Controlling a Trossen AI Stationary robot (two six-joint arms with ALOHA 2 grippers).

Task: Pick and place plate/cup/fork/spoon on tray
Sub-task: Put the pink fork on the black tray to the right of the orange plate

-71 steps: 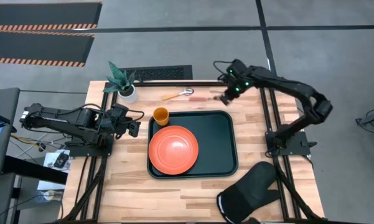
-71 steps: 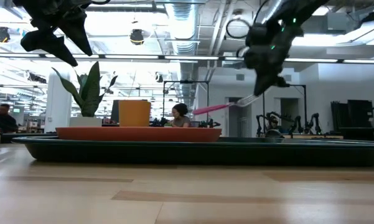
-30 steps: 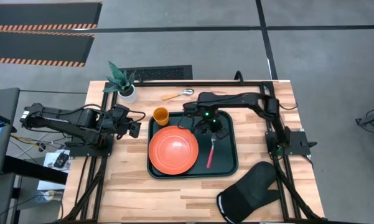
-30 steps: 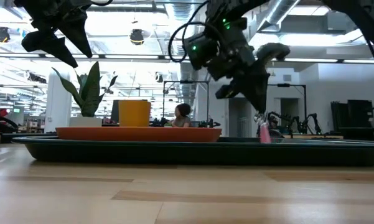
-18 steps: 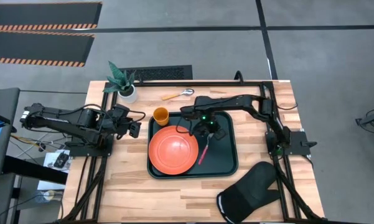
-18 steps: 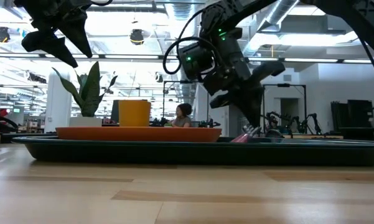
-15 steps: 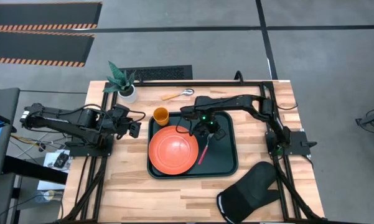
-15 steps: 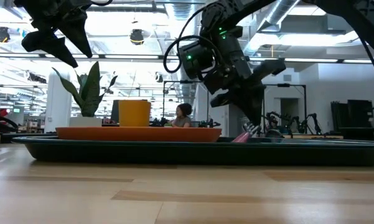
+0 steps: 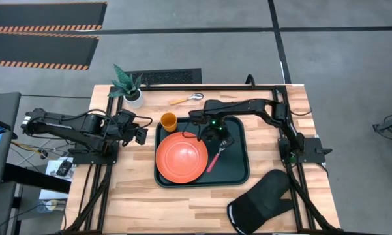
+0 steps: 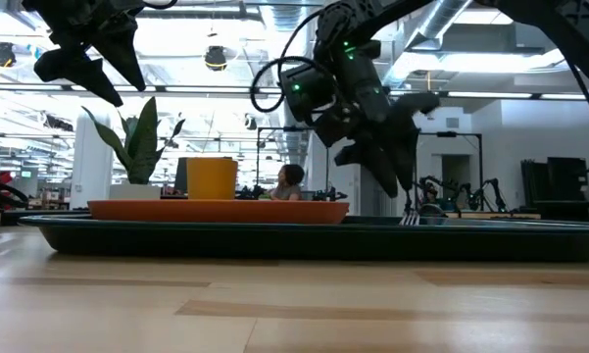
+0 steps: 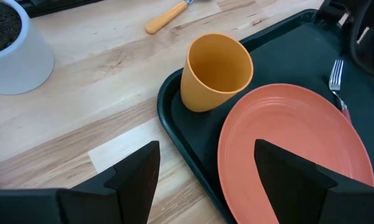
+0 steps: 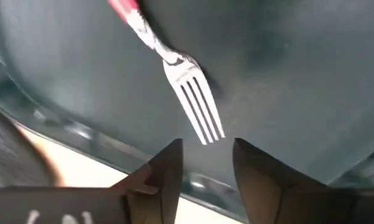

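The dark tray (image 9: 238,163) holds the orange-red plate (image 9: 181,156) and, at its far left corner, the upright orange cup (image 9: 168,121). The pink-handled fork (image 9: 215,156) lies flat on the tray floor just right of the plate, tines (image 12: 196,106) toward the far side. My right gripper (image 12: 205,163) hovers open just above and behind the tines, its fingers apart and empty; the low view shows it (image 10: 392,176) over the tray. The spoon (image 9: 186,99) lies on the table beyond the tray. My left gripper (image 11: 205,180) waits open left of the tray.
A potted plant (image 9: 129,88) stands at the table's far left corner, close to the spoon. A black oven mitt (image 9: 261,202) lies at the near right corner. Bare wood (image 9: 182,202) runs along the near edge in front of the tray.
My right gripper has carried the fork down onto the tray beside the plate and let go. The fork's handle has swung toward the plate, and the fork now lies flat on the tray floor. The gripper has lifted slightly off it.
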